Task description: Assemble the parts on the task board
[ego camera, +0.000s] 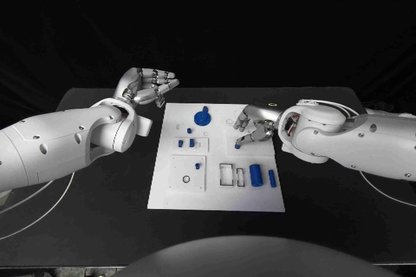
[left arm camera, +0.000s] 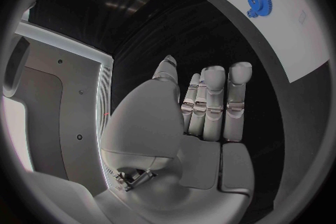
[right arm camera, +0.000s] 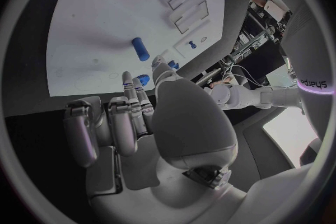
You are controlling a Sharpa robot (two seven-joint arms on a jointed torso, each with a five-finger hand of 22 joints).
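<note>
while left hand [ego camera: 149,85] hovers off-board (fingers curled), right hand [ego camera: 255,125] overhangs task board [ego camera: 217,199].

A robotics lab is showing here: two white arms are reaching over a black table [ego camera: 104,229] that is carrying a white task board [ego camera: 217,199] with small blue parts [ego camera: 256,175]. Black backdrop is surrounding the bench, and loose wiring and equipment [right arm camera: 262,17] are crowding the room's edge
</note>
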